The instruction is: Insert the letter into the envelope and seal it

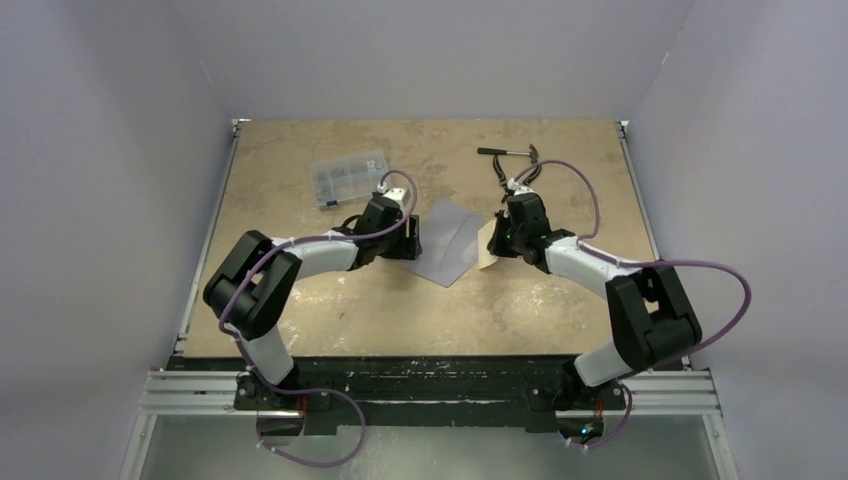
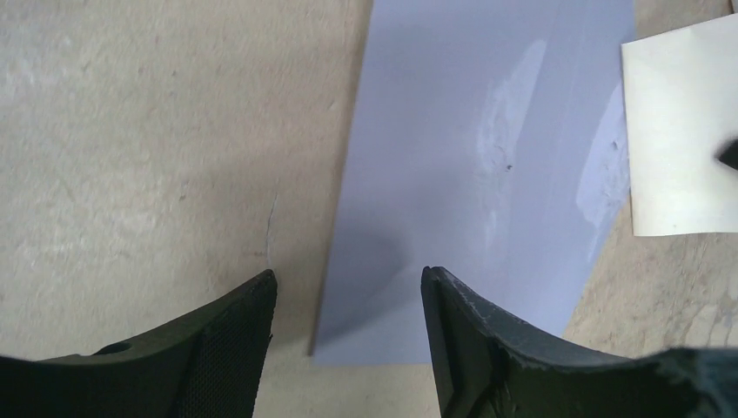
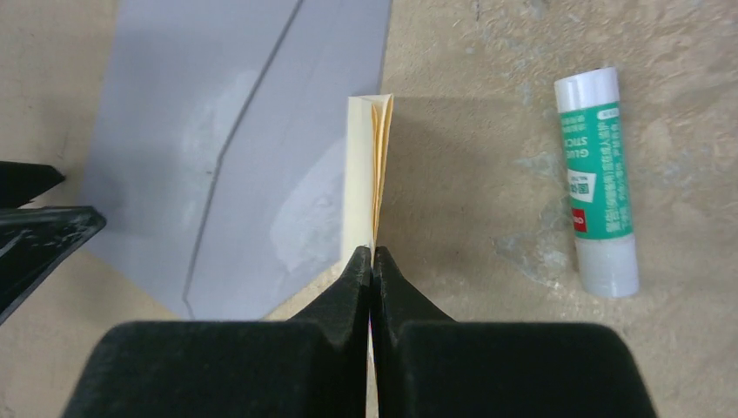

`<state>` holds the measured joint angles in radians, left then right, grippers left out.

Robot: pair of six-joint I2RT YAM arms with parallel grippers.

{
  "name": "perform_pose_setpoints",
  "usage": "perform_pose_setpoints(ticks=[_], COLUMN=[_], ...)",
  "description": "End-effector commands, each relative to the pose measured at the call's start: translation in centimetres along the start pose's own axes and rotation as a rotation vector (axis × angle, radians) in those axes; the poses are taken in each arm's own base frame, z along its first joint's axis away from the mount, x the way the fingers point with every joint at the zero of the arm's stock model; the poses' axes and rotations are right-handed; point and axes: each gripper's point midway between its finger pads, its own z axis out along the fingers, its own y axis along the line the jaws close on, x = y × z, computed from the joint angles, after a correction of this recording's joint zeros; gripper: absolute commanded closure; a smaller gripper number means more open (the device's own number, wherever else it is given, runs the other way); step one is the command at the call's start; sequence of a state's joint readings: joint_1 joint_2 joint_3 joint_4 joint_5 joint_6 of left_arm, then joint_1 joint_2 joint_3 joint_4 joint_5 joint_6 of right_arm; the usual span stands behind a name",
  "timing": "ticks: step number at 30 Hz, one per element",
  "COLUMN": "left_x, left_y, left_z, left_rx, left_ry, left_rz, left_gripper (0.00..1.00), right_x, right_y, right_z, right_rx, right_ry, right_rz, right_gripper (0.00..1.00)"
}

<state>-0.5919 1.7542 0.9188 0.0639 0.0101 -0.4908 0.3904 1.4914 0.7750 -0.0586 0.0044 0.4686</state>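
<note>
The right end effector (image 3: 372, 259) is pinched tight on the folded letter (image 3: 361, 174), held on edge at the right side of the envelope (image 3: 218, 131), which lies flat mid-way across the tan table (image 1: 420, 310), the left end effector (image 2: 348, 287) spread open and empty at its left edge, with pale walls (image 1: 100, 150) around.

Soft, even light, faint short shadows, pale sheen patches on the envelope (image 2: 435, 131), all views fairly sharp.

The envelope (image 1: 447, 245) lay flat between the left gripper (image 1: 412, 241) and the right gripper (image 1: 497, 242). The letter (image 1: 488, 252) showed cream at its right edge.
</note>
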Motion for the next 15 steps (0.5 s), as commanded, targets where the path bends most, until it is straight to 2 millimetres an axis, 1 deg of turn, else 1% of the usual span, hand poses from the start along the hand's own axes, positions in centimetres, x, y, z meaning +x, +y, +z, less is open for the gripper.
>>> perform_pose_setpoints(ticks=[1, 3, 5, 6, 7, 8, 10, 12, 15], left_x=[3.0, 3.0, 1.9, 0.9, -0.7, -1.9, -4.1, -5.4, -5.5], left_y=[1.4, 2.0, 2.6, 2.8, 2.5, 2.5, 1.9, 1.4, 0.7], left_z=[-2.0, -2.8, -3.9, -4.6, -5.3, -6.0, -7.0, -7.4, -6.4], left_rx=[-0.057, -0.092, -0.144, -0.167, -0.176, -0.188, -0.190, -0.181, -0.148], left_ry=[0.072, 0.072, 0.041, 0.013, -0.027, -0.059, -0.111, -0.140, -0.131], left_rz=[-0.025, -0.033, -0.041, -0.041, -0.042, -0.037, -0.031, -0.032, -0.047], left_gripper=[0.40, 0.41, 0.41, 0.41, 0.41, 0.40, 0.39, 0.38, 0.37], right_x=[-1.4, -2.1, -3.7, -4.8, -6.1, -8.0, -10.1, -11.2, -11.5], right_y=[1.3, 1.4, 2.2, 2.6, 3.1, 3.7, 4.2, 4.6, 5.4], right_z=[0.8, 0.3, -0.8, -1.6, -2.5, -3.5, -5.1, -6.1, -6.3], right_rx=[-0.063, -0.056, -0.073, -0.074, -0.073, -0.072, -0.066, -0.064, -0.095], right_ry=[-0.017, -0.036, -0.065, -0.081, -0.102, -0.140, -0.183, -0.204, -0.203], right_rz=[-0.060, -0.054, -0.049, -0.050, -0.059, -0.067, -0.081, -0.081, -0.042], right_gripper=[1.00, 1.00, 1.00, 1.00, 1.00, 1.00, 1.00, 1.00, 1.00])
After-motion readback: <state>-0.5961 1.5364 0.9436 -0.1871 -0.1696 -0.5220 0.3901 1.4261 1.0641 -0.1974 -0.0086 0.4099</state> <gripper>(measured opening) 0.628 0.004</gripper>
